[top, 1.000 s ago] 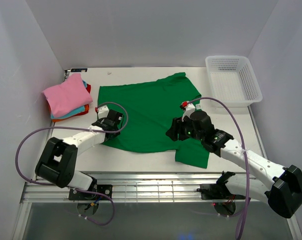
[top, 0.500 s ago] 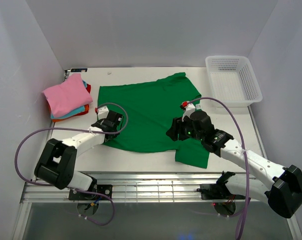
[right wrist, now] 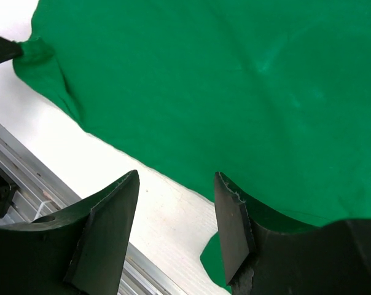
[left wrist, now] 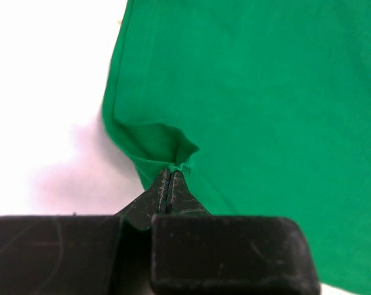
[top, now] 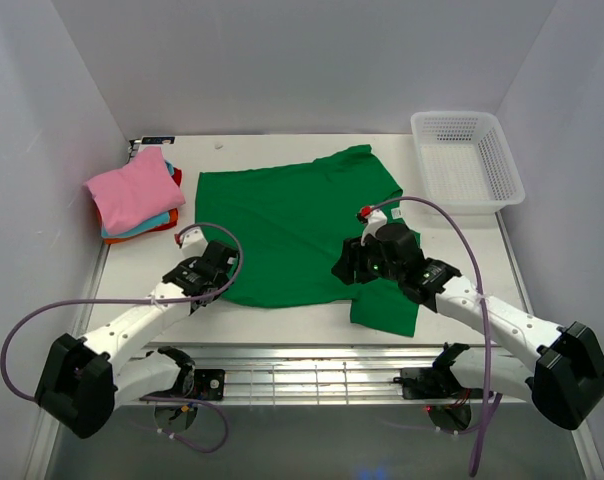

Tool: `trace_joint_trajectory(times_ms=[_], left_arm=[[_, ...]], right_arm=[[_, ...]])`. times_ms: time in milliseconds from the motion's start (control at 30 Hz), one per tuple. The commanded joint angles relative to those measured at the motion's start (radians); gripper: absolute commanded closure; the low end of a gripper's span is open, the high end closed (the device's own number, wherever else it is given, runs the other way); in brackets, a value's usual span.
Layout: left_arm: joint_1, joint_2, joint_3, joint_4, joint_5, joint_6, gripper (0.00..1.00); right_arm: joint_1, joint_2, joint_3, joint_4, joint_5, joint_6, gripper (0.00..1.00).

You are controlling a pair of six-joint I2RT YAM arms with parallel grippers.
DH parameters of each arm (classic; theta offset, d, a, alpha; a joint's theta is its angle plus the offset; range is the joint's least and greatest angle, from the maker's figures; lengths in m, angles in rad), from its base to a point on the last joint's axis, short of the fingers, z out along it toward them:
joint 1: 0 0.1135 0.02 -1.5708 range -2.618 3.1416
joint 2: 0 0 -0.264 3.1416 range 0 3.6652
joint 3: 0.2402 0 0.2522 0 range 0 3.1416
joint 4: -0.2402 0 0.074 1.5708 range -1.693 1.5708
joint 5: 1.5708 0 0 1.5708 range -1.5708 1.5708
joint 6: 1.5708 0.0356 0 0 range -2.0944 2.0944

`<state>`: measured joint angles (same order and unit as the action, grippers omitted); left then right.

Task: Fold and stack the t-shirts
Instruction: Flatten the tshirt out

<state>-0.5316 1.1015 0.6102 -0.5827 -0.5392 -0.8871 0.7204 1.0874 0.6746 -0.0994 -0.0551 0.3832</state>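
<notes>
I have the green shirt (top: 297,225) spread flat across the middle of the table (top: 282,322). One flap of it reaches toward the near edge on the right side.

My left gripper (left wrist: 173,177) sits at the shirt's near left corner. On the left wrist camera its jaws are pressed together with a small pinch of green hem caught between the tips. The cloth just ahead of them puckers into a little raised fold, and bare table shows to the left of it.

My right gripper (right wrist: 176,181) hangs over the near right part of the shirt with its fingers held apart and nothing between them. On the right wrist camera the gap between the fingers frames the shirt's near edge and a strip of white table. I cannot tell whether the fingertips touch the cloth. At the top left of that same view I can see the pinched corner bunched against the dark tip of the other gripper.

The folded stack sits at the far left of the table, near the green shirt with a strip of table between them. The pink shirt (top: 132,190) is on top, with teal (top: 154,221) and orange-red (top: 168,227) edges showing beneath it. The white basket (top: 467,160) stands at the far right corner, apart from the shirt
</notes>
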Motion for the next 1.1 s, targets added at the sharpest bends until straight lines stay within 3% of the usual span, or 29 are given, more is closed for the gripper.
trace_joint_trajectory(times_ms=[0, 233, 433, 567, 600, 633, 700, 900, 1033, 1067], left_arm=[[-0.03, -0.069, -0.029, -0.107, -0.007, -0.097, 1.0], [-0.125, -0.117, 0.022, -0.301, -0.031, -0.237, 0.99], [-0.29, -0.19, 0.112, -0.509, -0.103, -0.441, 0.91], [-0.355, -0.177, 0.169, -0.562, -0.157, -0.478, 0.83], [-0.358, -0.169, 0.172, -0.563, -0.174, -0.48, 0.8], [-0.358, -0.158, 0.178, -0.563, -0.179, -0.48, 0.58], [-0.366, -0.121, 0.19, -0.566, -0.182, -0.48, 0.36], [-0.421, -0.086, 0.207, -0.582, -0.202, -0.527, 0.38], [-0.427, -0.057, 0.207, -0.577, -0.257, -0.539, 0.47], [-0.427, -0.042, 0.214, -0.574, -0.266, -0.541, 0.53]], right_arm=[[0.007, 0.025, 0.006, 0.055, -0.02, -0.001, 0.42], [0.014, 0.065, 0.011, 0.076, -0.042, -0.001, 0.42], [0.016, 0.089, 0.01, 0.082, -0.043, -0.006, 0.42], [0.014, 0.112, 0.011, 0.082, -0.049, -0.009, 0.42], [0.014, 0.115, 0.011, 0.083, -0.051, -0.01, 0.42], [0.016, 0.12, 0.011, 0.079, -0.052, -0.015, 0.42], [0.014, 0.131, 0.013, 0.078, -0.054, -0.018, 0.41], [0.014, 0.155, 0.013, 0.075, -0.052, -0.024, 0.4], [0.014, 0.174, 0.017, 0.082, -0.052, -0.023, 0.41], [0.016, 0.18, 0.02, 0.086, -0.051, -0.023, 0.4]])
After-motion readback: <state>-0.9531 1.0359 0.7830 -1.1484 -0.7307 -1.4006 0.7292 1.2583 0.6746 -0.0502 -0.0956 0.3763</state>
